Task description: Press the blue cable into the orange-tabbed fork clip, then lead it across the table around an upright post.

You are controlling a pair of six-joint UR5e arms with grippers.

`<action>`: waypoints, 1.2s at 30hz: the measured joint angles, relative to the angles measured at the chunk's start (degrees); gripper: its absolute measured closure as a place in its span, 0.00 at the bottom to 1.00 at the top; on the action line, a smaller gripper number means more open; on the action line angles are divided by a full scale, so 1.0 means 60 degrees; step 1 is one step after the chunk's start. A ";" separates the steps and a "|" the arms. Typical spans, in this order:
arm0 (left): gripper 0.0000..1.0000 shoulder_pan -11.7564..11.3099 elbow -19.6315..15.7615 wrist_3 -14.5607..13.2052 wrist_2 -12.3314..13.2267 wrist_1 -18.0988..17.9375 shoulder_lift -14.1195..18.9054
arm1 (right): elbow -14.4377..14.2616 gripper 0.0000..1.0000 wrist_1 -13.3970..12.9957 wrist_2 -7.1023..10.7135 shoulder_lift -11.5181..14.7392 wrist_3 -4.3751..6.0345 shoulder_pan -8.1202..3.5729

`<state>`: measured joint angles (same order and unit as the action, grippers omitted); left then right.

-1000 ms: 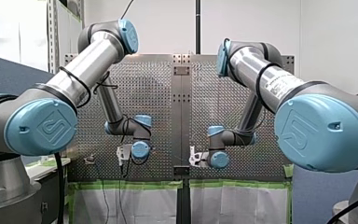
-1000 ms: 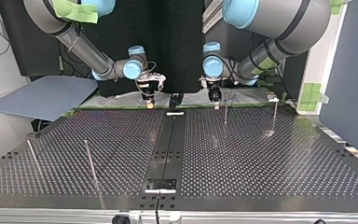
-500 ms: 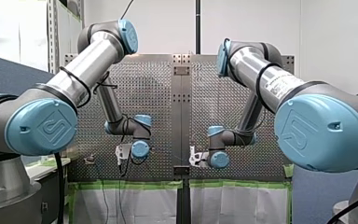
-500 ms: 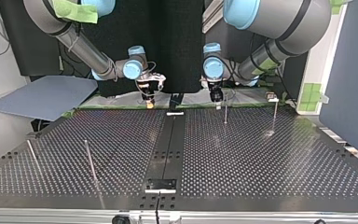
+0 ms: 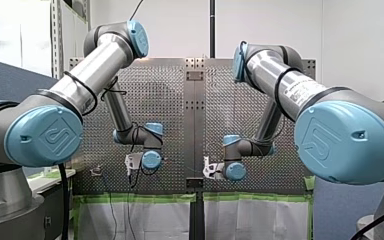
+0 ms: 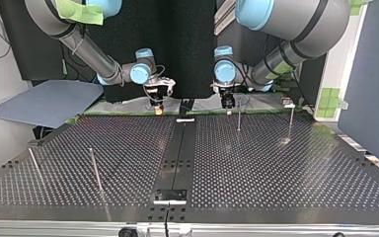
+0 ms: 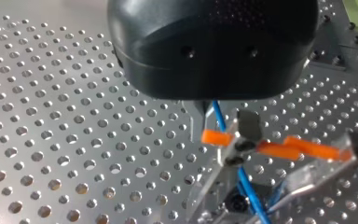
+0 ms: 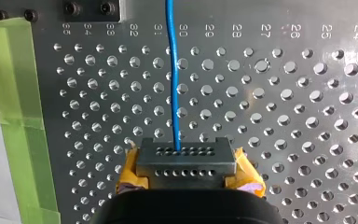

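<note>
Right wrist view: our right pincer (image 8: 182, 161), yellow pads showing at either side, is clamped on the blue cable (image 8: 171, 70), which leaves it and runs nearly straight ahead over the perforated desk (image 8: 284, 116); green tape (image 8: 18, 93) edges the desk beside the pincer. Left wrist view: from under our left pincer (image 7: 212, 100) the blue cable comes out and appears to pass between the prongs of the clear fork clip (image 7: 242, 140), whose orange tabs (image 7: 216, 137) lie to both sides of it. The black housing blocks our sight, so we cannot tell whether this pincer is apart or together. Top view: nearest the camera, two near posts (image 6: 94, 170) stand upright at the view's left; farther back, two far posts (image 6: 238, 117) stand at its right. At the desk's far edge both pincers hang low, our right one at the view's left, our left one just beside the inner far post. We cannot make out the cable in this view.
</note>
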<state>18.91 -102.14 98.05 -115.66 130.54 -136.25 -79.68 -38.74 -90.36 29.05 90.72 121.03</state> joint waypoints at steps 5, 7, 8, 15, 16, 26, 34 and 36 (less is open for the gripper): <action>1.00 0.0002 0.0004 -0.0019 0.0044 0.0008 0.0003 | 0.0000 1.00 0.0008 0.0000 0.0000 -0.0004 -0.0001; 1.00 0.0013 0.0002 -0.0028 0.0061 0.0031 0.0006 | 0.0004 1.00 0.0010 -0.0003 0.0000 -0.0009 -0.0012; 1.00 0.0020 0.0002 -0.0037 0.0066 0.0053 0.0011 | 0.0024 1.00 0.0022 -0.0011 0.0004 -0.0021 -0.0020; 1.00 0.0152 0.0014 -0.0157 0.0083 0.0307 0.0172 | 0.0111 1.00 0.0432 -0.0158 0.0294 -0.0284 -0.0053; 1.00 0.0179 0.0014 -0.0159 0.0078 0.0345 0.0235 | 0.0113 1.00 0.0489 -0.0169 0.0370 -0.0301 -0.0052; 1.00 0.0500 0.0008 -0.0031 -0.0099 0.0941 0.1083 | 0.0107 1.00 0.1153 -0.0211 0.1174 -0.0349 0.0011; 1.00 0.0794 0.0005 0.0001 -0.0308 0.1656 0.1816 | 0.0103 1.00 0.1646 -0.0248 0.1730 -0.0356 0.0096; 1.00 0.0876 0.0005 -0.0007 -0.0338 0.1821 0.2031 | 0.0103 1.00 0.1755 -0.0266 0.1876 -0.0357 0.0123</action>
<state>24.16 -102.11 98.01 -117.69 141.46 -124.06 -79.07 -28.21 -91.95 40.30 88.58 121.76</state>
